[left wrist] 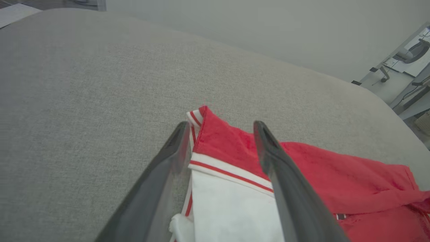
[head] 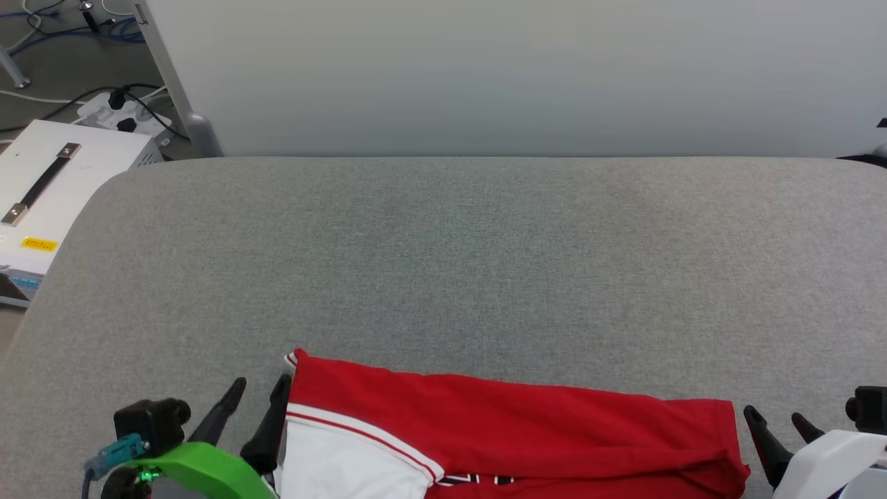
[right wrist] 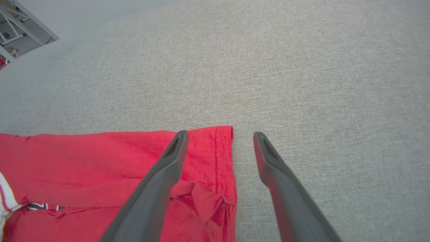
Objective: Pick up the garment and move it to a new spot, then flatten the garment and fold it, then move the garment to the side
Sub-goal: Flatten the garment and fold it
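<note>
On grey fabric surface [head: 443, 263], folded garment [head: 513, 423]

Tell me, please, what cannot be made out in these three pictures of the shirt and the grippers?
1. Head view: the bottom edge cuts off the near part of the garment, so its black lettering cannot be read.
2. Right wrist view: a fold of red cloth hides most of that lettering.
3. Left wrist view: whether the open left gripper touches the cloth cannot be told.
</note>
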Controlling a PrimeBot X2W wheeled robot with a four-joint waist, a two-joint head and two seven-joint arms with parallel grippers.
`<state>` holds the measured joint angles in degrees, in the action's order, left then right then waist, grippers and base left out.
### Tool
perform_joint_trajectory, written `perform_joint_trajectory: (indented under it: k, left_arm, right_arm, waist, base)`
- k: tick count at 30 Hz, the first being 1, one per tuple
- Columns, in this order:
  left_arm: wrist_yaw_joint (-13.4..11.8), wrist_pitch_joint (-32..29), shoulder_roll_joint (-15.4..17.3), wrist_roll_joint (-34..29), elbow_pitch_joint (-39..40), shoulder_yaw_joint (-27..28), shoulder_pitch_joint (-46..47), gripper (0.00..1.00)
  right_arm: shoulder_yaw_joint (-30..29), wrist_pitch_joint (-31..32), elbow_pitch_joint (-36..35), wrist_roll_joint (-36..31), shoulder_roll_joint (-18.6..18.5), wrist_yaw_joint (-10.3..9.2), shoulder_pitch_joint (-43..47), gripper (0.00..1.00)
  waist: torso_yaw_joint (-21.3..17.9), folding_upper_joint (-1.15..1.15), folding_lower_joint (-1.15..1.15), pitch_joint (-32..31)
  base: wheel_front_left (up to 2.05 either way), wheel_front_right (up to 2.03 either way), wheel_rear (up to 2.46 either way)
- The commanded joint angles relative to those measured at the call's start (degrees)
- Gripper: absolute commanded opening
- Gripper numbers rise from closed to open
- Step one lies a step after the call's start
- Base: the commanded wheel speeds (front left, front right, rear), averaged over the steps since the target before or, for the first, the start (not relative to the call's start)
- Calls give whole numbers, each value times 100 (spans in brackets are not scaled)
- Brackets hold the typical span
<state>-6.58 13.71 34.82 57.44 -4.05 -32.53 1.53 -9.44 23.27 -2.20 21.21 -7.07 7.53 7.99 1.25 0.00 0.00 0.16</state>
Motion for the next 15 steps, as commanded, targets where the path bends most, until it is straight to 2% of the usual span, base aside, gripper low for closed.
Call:
perform_joint_trajectory:
  k: [1,5,8,11,15]
  left_arm:
    - [-126,70,-83,-202,87,99,137,100]
    - [-406,122,-327,-792,317,405,221,100]
    - [-523,126,-554,-1351,528,758,232,100]
    - [-514,127,-750,-1801,652,996,199,100]
    - [-377,128,-1006,-2283,760,1222,170,100]
  right_arm:
    - [-71,115,-46,-42,-83,-4,1,100]
    - [-128,525,-105,-71,-253,-4,-65,100]
    - [-56,776,-99,-84,-369,-4,-118,100]
    - [39,913,-16,-81,-418,-4,-167,100]
    - [198,1007,206,-58,-401,-4,-222,100]
  waist:
    - [2,0,0,36]
    - [24,0,0,131]
    - [62,0,0,228]
    - [103,0,0,335]
    - [174,0,0,490]
  base:
    - [0,0,0]
    - [0,0,0]
    - [0,0,0]
    - [0,0,0]
    - [0,0,0]
